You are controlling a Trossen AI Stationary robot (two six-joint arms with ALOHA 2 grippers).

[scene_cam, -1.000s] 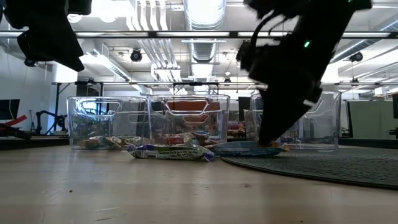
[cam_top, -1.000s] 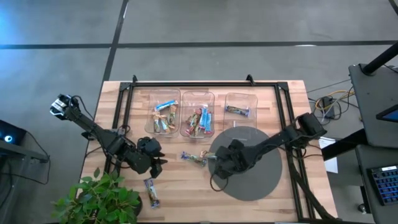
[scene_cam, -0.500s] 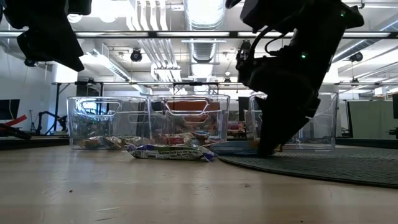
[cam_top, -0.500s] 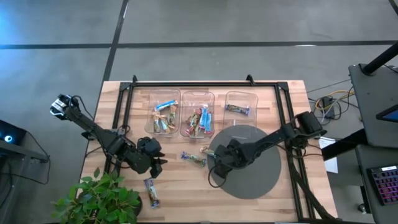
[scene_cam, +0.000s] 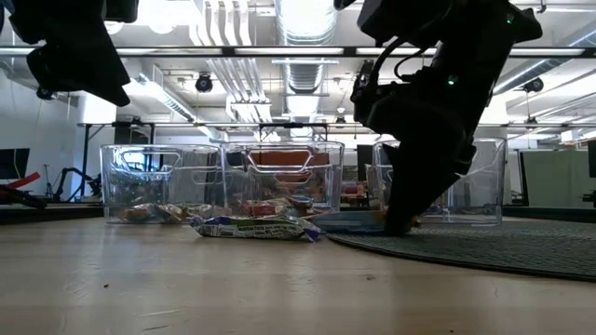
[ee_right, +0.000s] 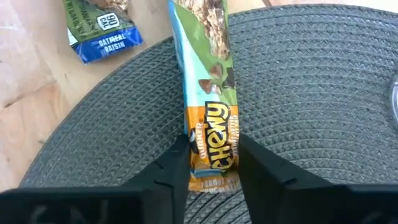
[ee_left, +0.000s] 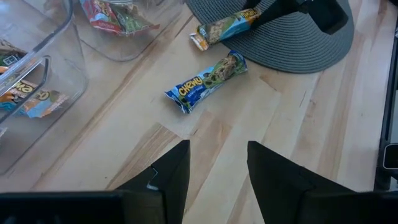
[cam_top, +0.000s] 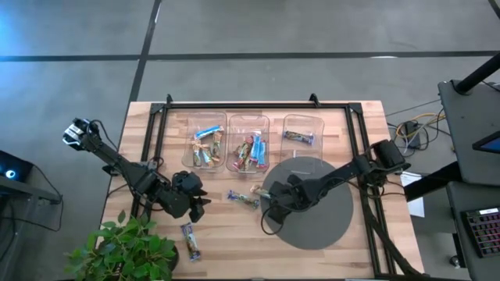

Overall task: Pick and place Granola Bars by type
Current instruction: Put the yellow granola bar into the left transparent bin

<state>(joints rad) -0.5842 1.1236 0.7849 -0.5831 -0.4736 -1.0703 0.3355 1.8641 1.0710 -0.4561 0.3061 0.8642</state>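
My right gripper [ee_right: 212, 169] is down at the left rim of the round dark mat [cam_top: 324, 222], shut on an orange, green and blue granola bar [ee_right: 208, 74] that lies on the mat. A blue-wrapped bar [cam_top: 244, 200] lies flat on the wood just left of it, also seen ahead of my left gripper [ee_left: 205, 81]. My left gripper [ee_left: 216, 177] hovers open over bare wood near the table's near left part [cam_top: 195, 206]. Another bar [cam_top: 191, 240] lies by the near edge. Several bars lie in the bins. My right gripper pinches the bar's orange end [ee_right: 211, 146] between its two fingers, one on each long edge, lying across the bar. It comes from above, slanting from the right. The bar lies flat, its orange end on the mat and its far end toward the wood.
Three clear bins stand in a row at the far side: the left bin [cam_top: 205, 142], the middle bin [cam_top: 248, 145] and the right bin [cam_top: 302, 131]. A potted plant [cam_top: 125, 250] overhangs the near left corner. Black frame rails run along the table's sides.
My right gripper has moved a little toward the table's far left, along the mat's rim to the bar, and has stayed low there for the last half second. The bar at my right gripper has shifted slightly toward the far left; the other bars and my left arm have kept still.
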